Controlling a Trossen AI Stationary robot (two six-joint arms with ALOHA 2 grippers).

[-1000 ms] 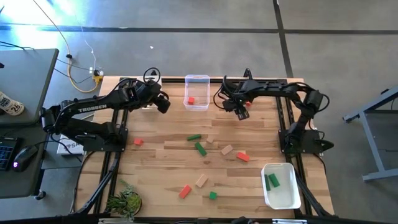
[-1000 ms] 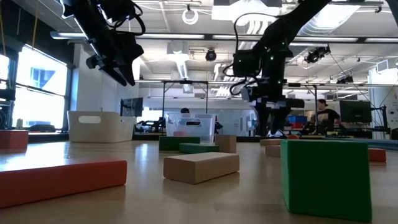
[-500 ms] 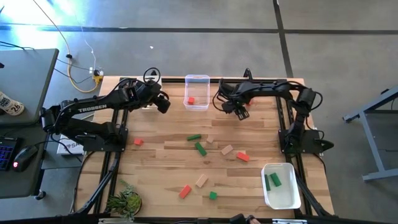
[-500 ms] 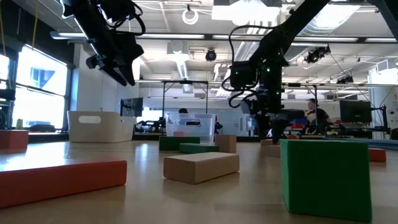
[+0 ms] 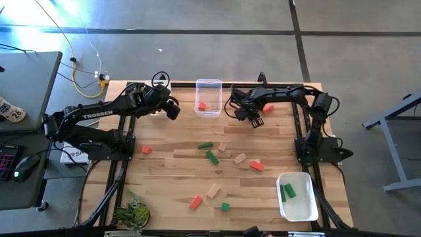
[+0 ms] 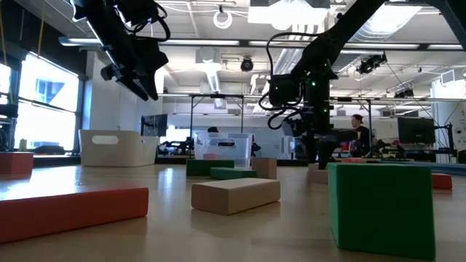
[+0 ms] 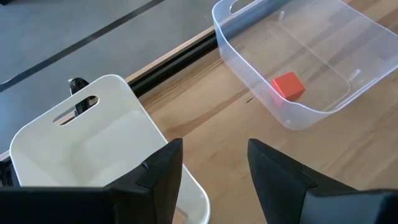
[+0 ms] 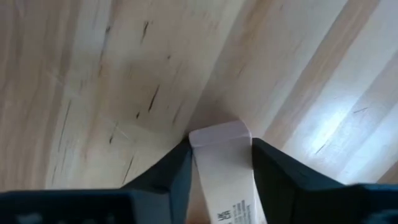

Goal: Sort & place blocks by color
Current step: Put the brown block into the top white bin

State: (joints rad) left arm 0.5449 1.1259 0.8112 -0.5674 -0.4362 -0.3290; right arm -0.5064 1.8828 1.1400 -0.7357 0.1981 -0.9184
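Blocks (image 5: pixel 210 157): my right jaws have just closed on one at the far side of the worktop (image 5: pixel 164 184); most of the sort is still to do.
Nearest the front edge, the white tub (image 5: pixel 296 205) holds two green pieces (image 5: pixel 288 191), and loose red, green and plain pieces lie unsorted across the middle. Farther back, my right jaws have drawn inward within the last second and now press both flanks of a pale block (image 8: pixel 221 162) resting on the boards. I judge this a fresh grip with the lift not yet made. Its true colour is hard to tell, and its lower end is cut off. A red block lies beside that arm. At the far edge, the clear tub (image 5: pixel 208 113) holds one red cube (image 7: pixel 288 85). My left jaws stand apart and empty above the far white tub (image 7: pixel 93 137).
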